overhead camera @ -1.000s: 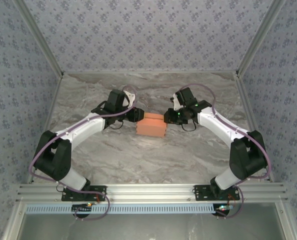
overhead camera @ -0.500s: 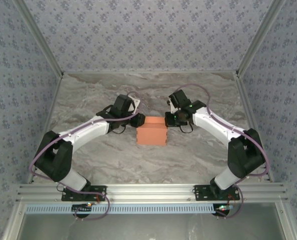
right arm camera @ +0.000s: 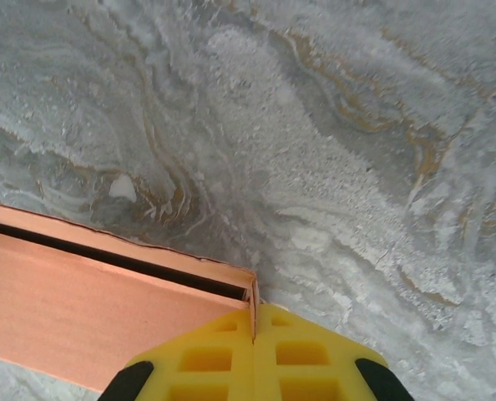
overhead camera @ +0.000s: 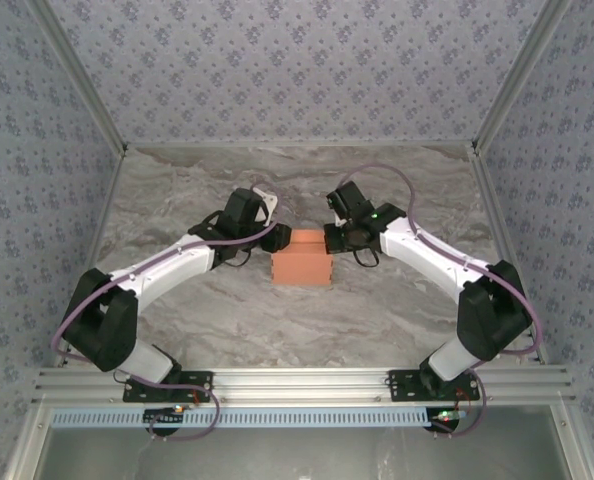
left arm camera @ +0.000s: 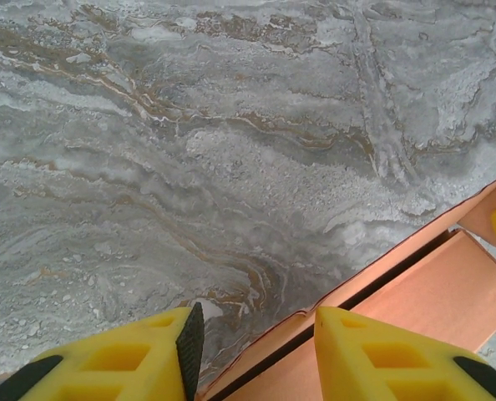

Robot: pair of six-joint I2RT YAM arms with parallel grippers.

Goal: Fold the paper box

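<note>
Roughly mid-table, long axis left to right: the paper box (overhead camera: 302, 268), flanked at its far corners by both pincers. Right gripper (right arm camera: 254, 322) clenched on the thin upright wall at the right-hand corner. Left gripper (left arm camera: 256, 326) released, straddling the wall at the left end, one finger outside over the marble table (overhead camera: 397, 310), the other over the inner panel. Looks equally near to both arms; probably needs the left jaws closed on that wall. Nothing else nearby to obstruct.
</note>
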